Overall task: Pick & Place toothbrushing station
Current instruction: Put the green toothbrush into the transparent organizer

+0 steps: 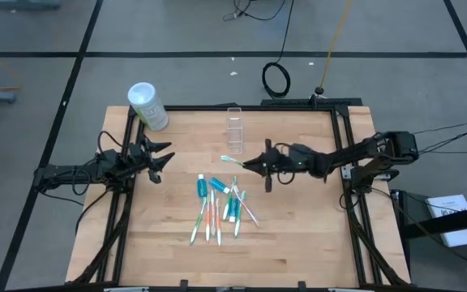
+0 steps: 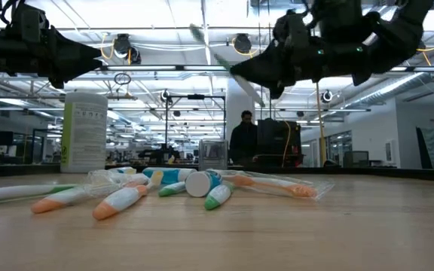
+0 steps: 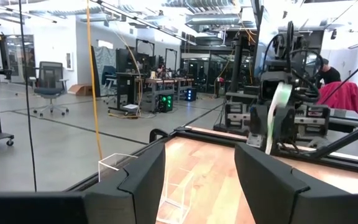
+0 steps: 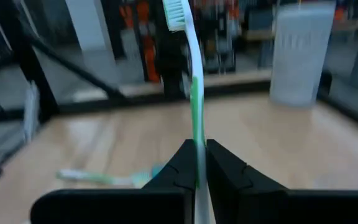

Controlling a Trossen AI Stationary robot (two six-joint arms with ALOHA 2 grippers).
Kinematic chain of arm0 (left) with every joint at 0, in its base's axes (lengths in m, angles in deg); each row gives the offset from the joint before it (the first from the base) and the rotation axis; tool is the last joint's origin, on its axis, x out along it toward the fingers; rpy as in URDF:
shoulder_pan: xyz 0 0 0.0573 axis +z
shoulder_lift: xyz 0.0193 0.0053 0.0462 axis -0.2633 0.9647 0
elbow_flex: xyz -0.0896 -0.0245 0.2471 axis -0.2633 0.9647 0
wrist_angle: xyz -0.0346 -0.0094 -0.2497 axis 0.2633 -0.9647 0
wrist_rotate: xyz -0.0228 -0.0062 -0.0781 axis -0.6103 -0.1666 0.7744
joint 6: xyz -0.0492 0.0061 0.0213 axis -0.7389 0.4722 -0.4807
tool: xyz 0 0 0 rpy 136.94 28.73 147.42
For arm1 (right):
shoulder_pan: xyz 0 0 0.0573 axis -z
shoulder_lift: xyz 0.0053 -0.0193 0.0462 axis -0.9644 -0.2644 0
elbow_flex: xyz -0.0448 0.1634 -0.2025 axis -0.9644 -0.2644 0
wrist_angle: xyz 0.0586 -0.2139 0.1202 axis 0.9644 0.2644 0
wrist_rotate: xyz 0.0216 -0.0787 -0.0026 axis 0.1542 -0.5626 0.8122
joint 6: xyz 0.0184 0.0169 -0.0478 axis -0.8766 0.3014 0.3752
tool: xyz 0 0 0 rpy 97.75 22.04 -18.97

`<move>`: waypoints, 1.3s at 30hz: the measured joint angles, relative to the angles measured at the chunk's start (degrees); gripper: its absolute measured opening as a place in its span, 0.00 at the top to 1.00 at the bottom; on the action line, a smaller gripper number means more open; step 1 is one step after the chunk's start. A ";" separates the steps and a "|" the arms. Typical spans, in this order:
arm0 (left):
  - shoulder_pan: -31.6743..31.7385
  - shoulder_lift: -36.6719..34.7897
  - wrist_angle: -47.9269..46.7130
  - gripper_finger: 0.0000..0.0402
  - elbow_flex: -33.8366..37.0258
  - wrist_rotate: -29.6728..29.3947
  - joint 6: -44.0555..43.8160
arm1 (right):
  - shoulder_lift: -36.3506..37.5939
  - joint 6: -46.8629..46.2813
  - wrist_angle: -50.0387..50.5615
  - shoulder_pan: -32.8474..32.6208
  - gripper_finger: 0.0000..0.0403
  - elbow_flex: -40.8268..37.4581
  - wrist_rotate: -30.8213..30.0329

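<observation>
Right gripper (image 4: 197, 163): fingers (image 4: 232, 171) clamped on one green-accented toothbrush (image 4: 191, 68), raised above the bench (image 1: 298, 243) centre, bristle end leading.
Left gripper (image 1: 162, 162): fingers (image 3: 272, 180) partly open, holding nothing, over the bench's left edge.
Clear rectangular holder: one, upright, far centre.
Pile (image 1: 221, 203): several toothbrushes and blue tubes, overlapping, exact count unclear.
White canister (image 1: 148, 105): one, far left.
</observation>
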 joint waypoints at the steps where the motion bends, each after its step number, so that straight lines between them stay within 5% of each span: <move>1: 0.02 0.00 -0.07 0.50 0.00 0.00 0.00 | -0.04 0.02 -2.55 0.00 0.98 -1.18 0.05; 10: 0.02 0.02 -0.01 0.50 0.00 0.00 0.00 | -0.11 3.15 -14.44 0.00 0.98 -7.22 1.44; 28: 0.07 0.43 6.83 0.50 -0.07 -0.83 2.75 | -0.04 5.60 -14.61 0.26 0.98 -7.22 1.38; 39: 0.05 15.00 22.13 0.50 -0.04 15.23 -0.47 | -0.02 4.90 -14.62 1.62 0.98 -7.22 -0.42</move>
